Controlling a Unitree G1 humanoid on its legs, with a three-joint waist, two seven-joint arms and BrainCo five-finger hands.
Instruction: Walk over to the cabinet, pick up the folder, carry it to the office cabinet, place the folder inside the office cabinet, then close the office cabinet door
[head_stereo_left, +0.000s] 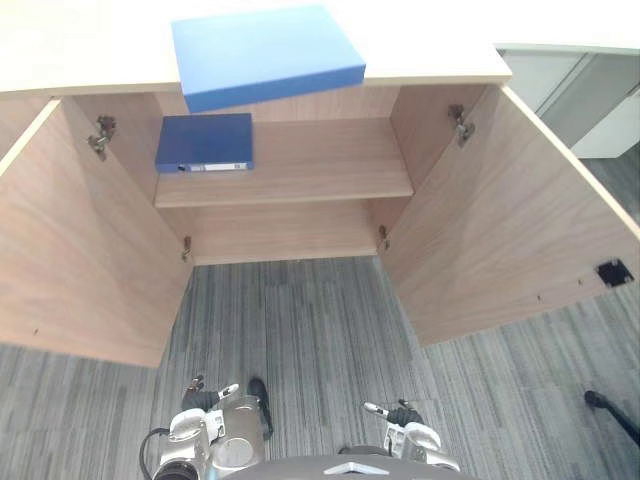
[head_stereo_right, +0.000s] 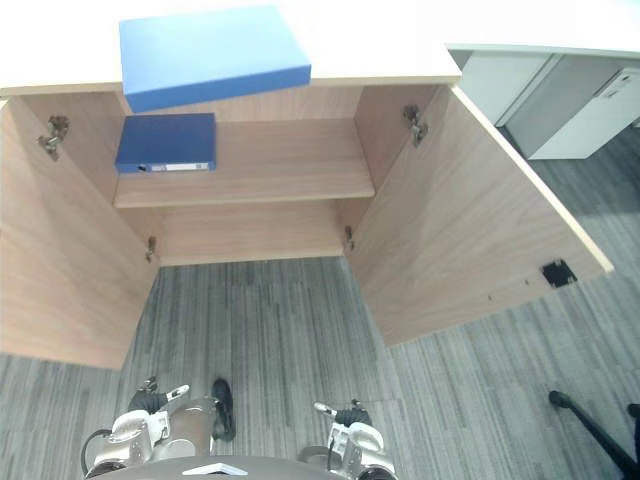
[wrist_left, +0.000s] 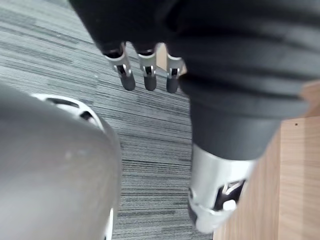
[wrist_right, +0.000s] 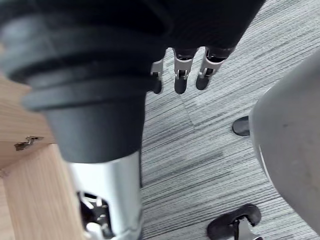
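**Editor:** Where does the folder lie?

**Photographer:** A dark blue folder (head_stereo_left: 205, 142) lies flat inside the office cabinet (head_stereo_left: 430, 110), at the left end of the upper shelf (head_stereo_left: 320, 160). Its labelled spine faces out, a little back from the shelf's front edge. The rest of the shelf, out to its right end, is bare wood.

**Editor:** And the blue thing above it?

**Photographer:** A larger light blue folder (head_stereo_left: 265, 52) rests on the pale cabinet top (head_stereo_left: 90, 50), left of centre. It is turned slightly askew, and its near side juts out past the top's front edge, over the dark blue folder below.

**Editor:** The doors?

**Photographer:** Both stand wide open. The left door (head_stereo_left: 70, 260) and the right door (head_stereo_left: 500, 220) swing out toward the robot over grey striped carpet (head_stereo_left: 320, 330). Metal hinges (head_stereo_left: 100, 135) show at the upper inner corners, and a small black plate (head_stereo_left: 613, 272) sits near the right door's outer edge.

**Editor:** What are the hands doing?

**Photographer:** The left hand (wrist_left: 149, 75) and the right hand (wrist_right: 180, 80) hang low over the carpet, well apart from the cabinet and from each other. On each, the fingers point down, loose and nearly straight, and they grip nothing.
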